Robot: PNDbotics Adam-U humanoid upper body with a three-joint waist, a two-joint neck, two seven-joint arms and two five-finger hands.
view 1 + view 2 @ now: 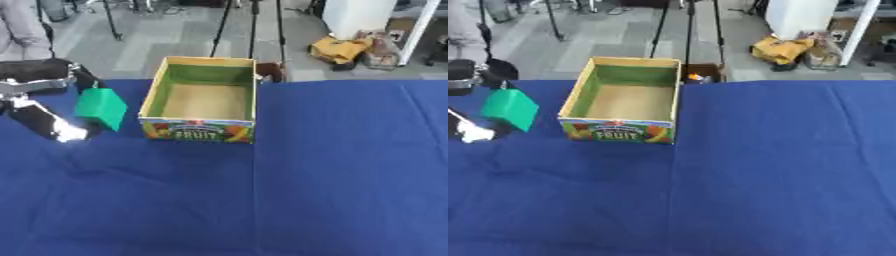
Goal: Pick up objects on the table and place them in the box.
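Near the far left edge of the worktop [332,190], the robot's left hand [44,117] is holding a green block [100,108] off the blue cloth, just left of the box [199,131]. Its fingers are curling round the block's left side, with a pale fingertip showing below the block; how far the thumb is wrapping round is hard to tell, since the block is hiding part of the hand. The block is tilting, one corner pointing down toward the cloth, and it is sitting close beside the box's left wall without clearly touching it.

The box is standing upright against the far edge of the worktop, slightly left of the middle. It is open at the top, green on its inner walls and brown on its floor, with a bright fruit picture and the word FRUIT running along its near side. Nothing is lying inside it.

Blue cloth is covering the whole worktop, creasing a little toward the near left corner. The right hand is not showing in either view.
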